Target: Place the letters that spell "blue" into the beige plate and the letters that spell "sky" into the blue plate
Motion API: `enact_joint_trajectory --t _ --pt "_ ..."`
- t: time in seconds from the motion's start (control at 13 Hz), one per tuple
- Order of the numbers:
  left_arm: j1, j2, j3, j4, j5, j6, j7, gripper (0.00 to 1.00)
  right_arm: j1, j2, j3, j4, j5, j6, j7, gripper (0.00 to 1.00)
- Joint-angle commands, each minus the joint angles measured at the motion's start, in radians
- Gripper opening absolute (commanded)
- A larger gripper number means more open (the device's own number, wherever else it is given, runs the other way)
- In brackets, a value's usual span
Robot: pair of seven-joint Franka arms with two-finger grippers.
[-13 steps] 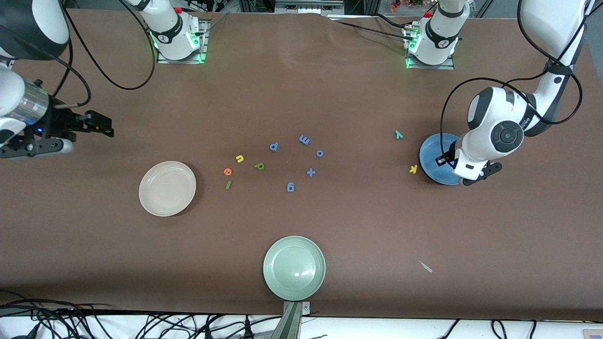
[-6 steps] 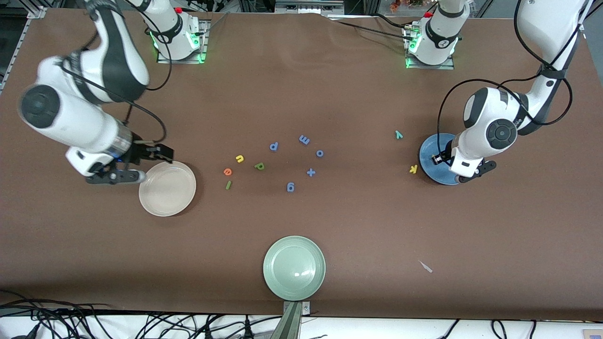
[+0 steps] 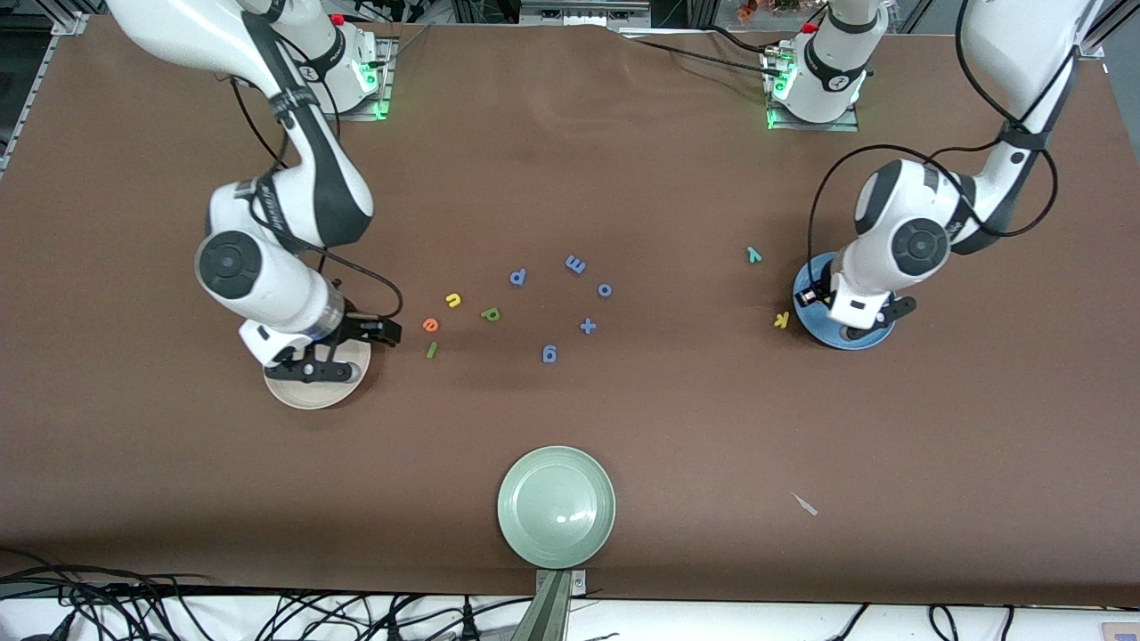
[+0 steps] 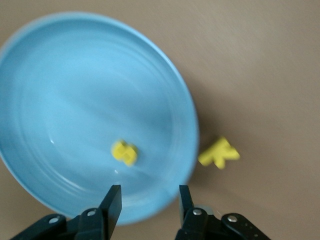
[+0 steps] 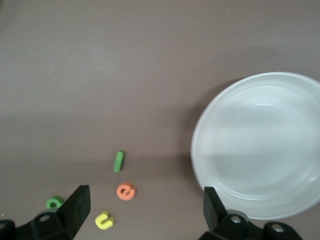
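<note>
Brown bench. On it: beige plate left, blue plate right, green plate bottom centre; foam letters scattered mid-frame; k, y near blue plate.

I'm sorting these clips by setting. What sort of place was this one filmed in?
Most likely a robotics lab. Two arms are bolted to a table under a brown cloth, cables trail along its edge, and foam letters lie scattered among plates such as the pale green plate.

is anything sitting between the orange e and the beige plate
Nothing visible does. Bare table separates the orange e from the beige plate. The open right gripper hangs over the plate's edge on that side, above the table.
</note>
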Motion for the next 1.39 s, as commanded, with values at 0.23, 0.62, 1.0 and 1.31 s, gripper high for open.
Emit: enact_joint_trajectory --t 0.23,0.62,1.0,1.31 --pt "0.004 -0.093 -0.143 -0.138 0.017 0.014 -0.228 0.54 0.059 0.075 -0.010 0.011 -0.021 0.107 0.097 1.00" --pt "0.009 -0.088 -0.154 -0.270 0.019 0.248 -0.276 0.54 0.068 0.137 -0.010 0.017 -0.052 0.201 0.151 1.00" --pt "0.009 -0.084 -0.154 -0.292 0.025 0.288 -0.276 0.53 0.070 0.146 -0.010 0.017 -0.055 0.212 0.174 1.00" --pt "0.010 -0.065 -0.153 -0.293 0.047 0.299 -0.276 0.52 0.099 0.183 -0.010 0.015 -0.055 0.253 0.221 1.00"
